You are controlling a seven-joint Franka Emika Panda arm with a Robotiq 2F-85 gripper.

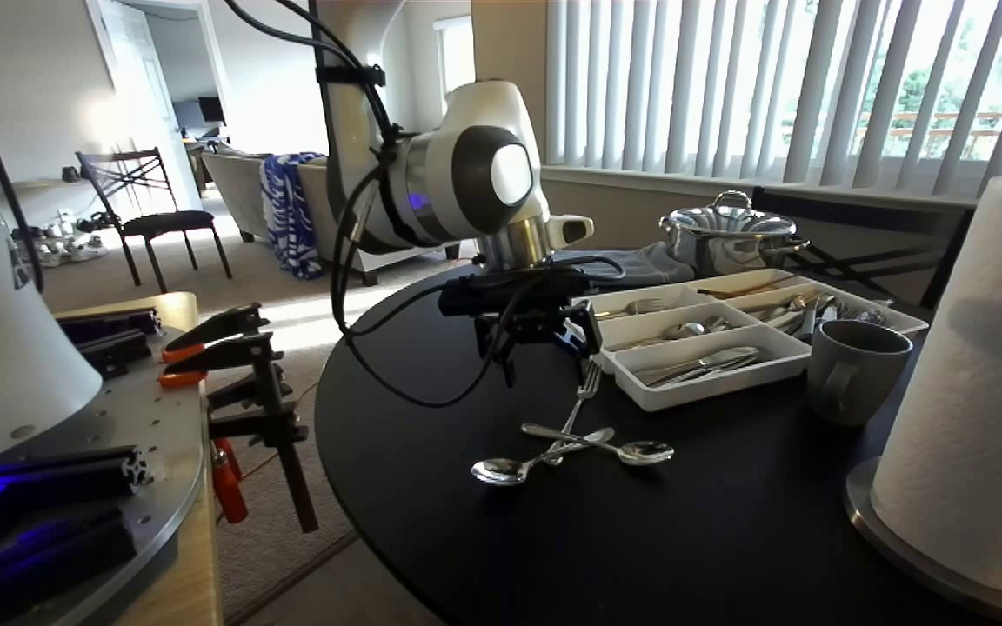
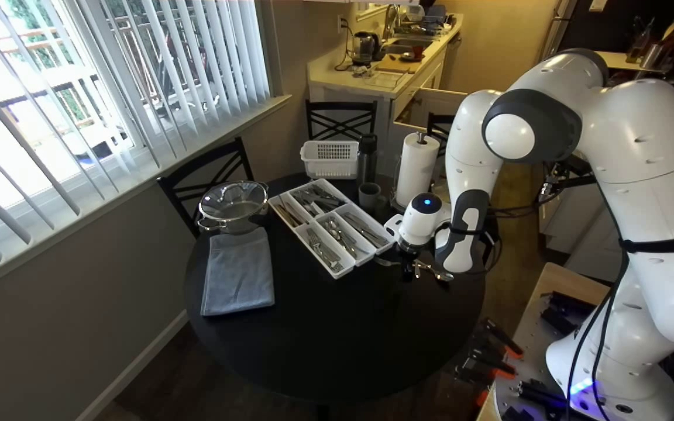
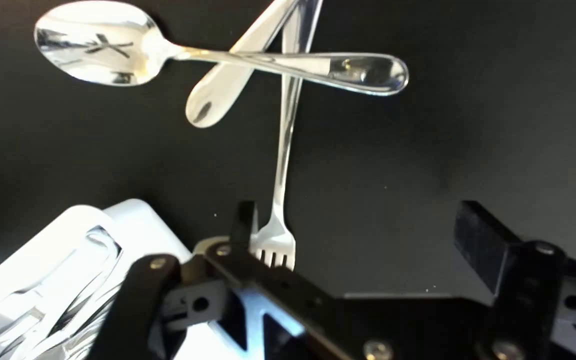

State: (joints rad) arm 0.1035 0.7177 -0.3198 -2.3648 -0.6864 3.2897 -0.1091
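My gripper (image 1: 549, 363) stands open above the black table, with nothing between its fingers. In the wrist view its fingers (image 3: 483, 240) are wide apart, and the left one partly covers the head of a silver fork (image 3: 283, 150). Across the fork's handle lies a spoon (image 3: 103, 42), its bowl to the left. A second handle (image 3: 218, 95) crosses beneath that spoon; an exterior view shows it belongs to another spoon (image 1: 501, 471). Beside the gripper sits a white cutlery tray (image 1: 684, 396), its compartments holding forks, spoons and knives. The fork's tines are partly hidden by the gripper.
A grey mug (image 1: 858, 369) and a paper towel roll (image 1: 962, 391) stand near the tray. Farther along are a steel pot (image 2: 234, 210), a folded blue-grey cloth (image 2: 240, 275), a white basket (image 2: 331, 161) and a dark flask (image 2: 366, 161). Clamps (image 1: 266, 382) jut from the robot's stand.
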